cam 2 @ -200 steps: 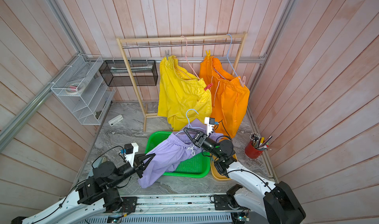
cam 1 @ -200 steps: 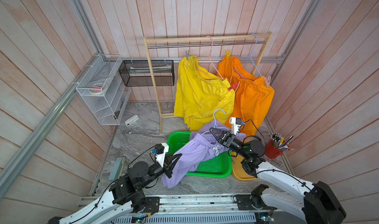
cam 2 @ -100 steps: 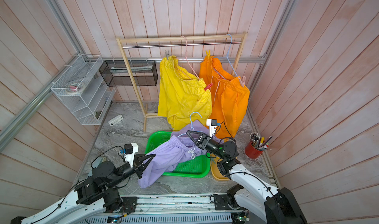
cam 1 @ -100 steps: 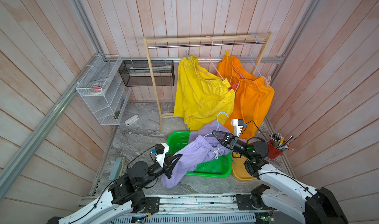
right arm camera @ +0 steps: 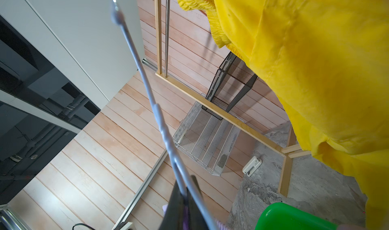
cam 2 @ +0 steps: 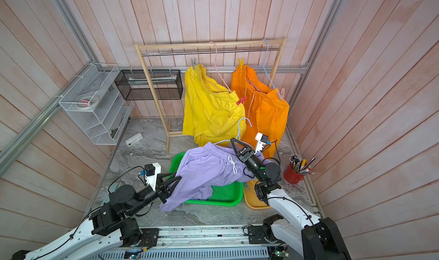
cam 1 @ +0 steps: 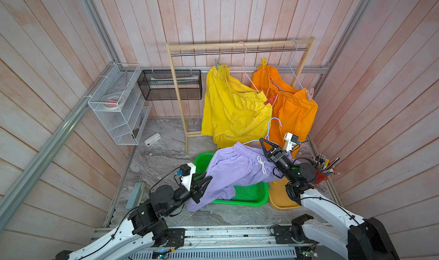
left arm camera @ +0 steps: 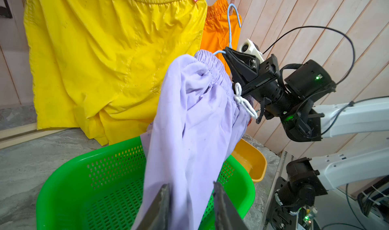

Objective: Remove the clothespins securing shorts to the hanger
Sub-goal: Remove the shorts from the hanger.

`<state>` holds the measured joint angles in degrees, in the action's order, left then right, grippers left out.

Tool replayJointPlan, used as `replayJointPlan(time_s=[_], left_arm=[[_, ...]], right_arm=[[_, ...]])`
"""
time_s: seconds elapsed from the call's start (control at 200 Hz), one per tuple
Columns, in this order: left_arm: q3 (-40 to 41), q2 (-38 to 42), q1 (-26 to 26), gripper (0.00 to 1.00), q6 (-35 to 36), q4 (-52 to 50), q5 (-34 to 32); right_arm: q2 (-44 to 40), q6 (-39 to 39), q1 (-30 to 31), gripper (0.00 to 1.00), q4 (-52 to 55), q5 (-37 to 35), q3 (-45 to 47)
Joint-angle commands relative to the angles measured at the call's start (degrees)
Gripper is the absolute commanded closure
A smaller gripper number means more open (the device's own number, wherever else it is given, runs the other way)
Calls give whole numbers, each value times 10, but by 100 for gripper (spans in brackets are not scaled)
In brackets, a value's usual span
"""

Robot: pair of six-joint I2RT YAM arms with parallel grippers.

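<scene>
Lilac shorts (cam 1: pixel 237 166) (cam 2: pixel 206 168) drape from a light-blue hanger (cam 1: pixel 273 122) down over the green basket. My right gripper (cam 1: pixel 262 142) (right arm camera: pixel 186 189) is shut on the hanger's wire at the waistband. My left gripper (cam 1: pixel 205 184) (left arm camera: pixel 191 186) stands open, a lilac leg hanging loose between its fingers. On the rack, yellow shorts (cam 1: pixel 232 111) carry a grey clothespin (cam 1: pixel 217 62) and a red one (cam 1: pixel 269 101). The orange shorts (cam 1: pixel 292 113) carry a yellow clothespin (cam 1: pixel 263 61) and a pale pink one (cam 1: pixel 310 93). I see no clothespin on the lilac pair.
A green basket (cam 1: pixel 249 197) sits under the lilac shorts, with a yellow tray (cam 1: pixel 282 201) beside it. A red cup of pens (cam 1: pixel 320 175) stands at the right wall. The wooden rack (cam 1: pixel 237 44) is behind. Wire shelves (cam 1: pixel 118 104) hang at the left.
My left gripper's jaws have parted and released the lilac leg. The right gripper with the hanger has shifted a little to the right.
</scene>
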<state>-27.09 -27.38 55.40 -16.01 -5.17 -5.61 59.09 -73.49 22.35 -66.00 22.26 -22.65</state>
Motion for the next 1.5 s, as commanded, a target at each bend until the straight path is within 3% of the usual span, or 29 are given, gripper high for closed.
replayJointPlan(time_s=[0.0,0.155,0.48,0.52,0.585,0.69,0.87,1.245,1.495], left_arm=[[3,-18,-2,59,4,24,5],[4,-33,-2,50,7,41,-21],[-14,-95,-2,51,25,63,-70],[-18,-105,-2,54,28,64,-73],[-21,-116,-2,67,29,67,-81],[-24,-122,-2,100,22,68,-107],[-28,-89,-2,100,14,53,-155],[-41,9,-21,100,-7,-46,-434],[-66,25,-23,100,-8,-102,-552]], right_arm=[[-3,-6,1,100,-45,-12,-21],[-9,-2,1,100,-44,-6,-20],[-9,-11,2,100,-60,0,-13],[-9,-12,3,100,-61,1,-12],[-9,-13,3,100,-62,1,-12],[-13,-11,2,100,-58,1,-9],[-24,-1,3,100,-44,-5,-1],[-57,0,-14,100,-34,-12,37],[-98,2,-41,100,-9,-6,58]])
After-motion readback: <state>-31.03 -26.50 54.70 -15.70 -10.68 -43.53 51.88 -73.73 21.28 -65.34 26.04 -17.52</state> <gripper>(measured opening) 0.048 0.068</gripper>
